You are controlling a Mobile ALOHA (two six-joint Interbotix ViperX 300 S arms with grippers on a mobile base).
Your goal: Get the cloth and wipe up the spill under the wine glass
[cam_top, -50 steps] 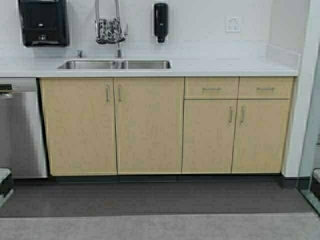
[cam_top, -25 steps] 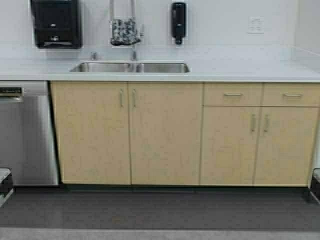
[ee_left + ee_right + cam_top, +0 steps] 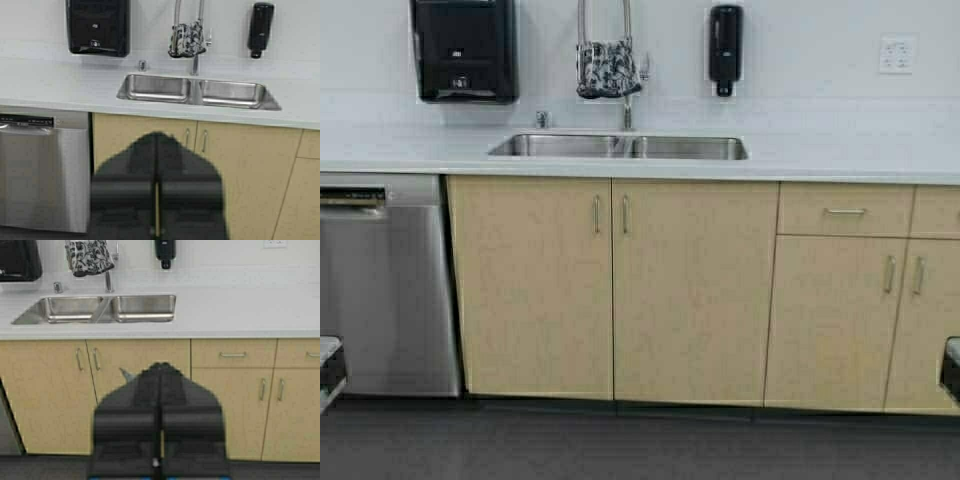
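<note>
The cloth (image 3: 607, 68), white-grey with a black floral pattern, hangs draped over the tall faucet above the sink; it also shows in the left wrist view (image 3: 187, 39) and the right wrist view (image 3: 89, 256). The wine glass and the spill are out of view. My left gripper (image 3: 157, 135) is shut and holds nothing, low in front of the cabinet doors, well short of the counter. My right gripper (image 3: 160, 365) is likewise shut and holds nothing, at about the same height. In the high view only slivers of the arms show at the bottom corners.
A double steel sink (image 3: 620, 147) is set in the white countertop (image 3: 840, 160). A black paper towel dispenser (image 3: 464, 50) and a black soap dispenser (image 3: 724, 48) hang on the wall. A steel dishwasher (image 3: 380, 290) stands left of the tan cabinets (image 3: 690, 290). Dark floor lies in front.
The robot has driven closer to the counter and leftward: the whole scene has grown and shifted right and down in the high view. The grey floor mat has dropped out of view.
</note>
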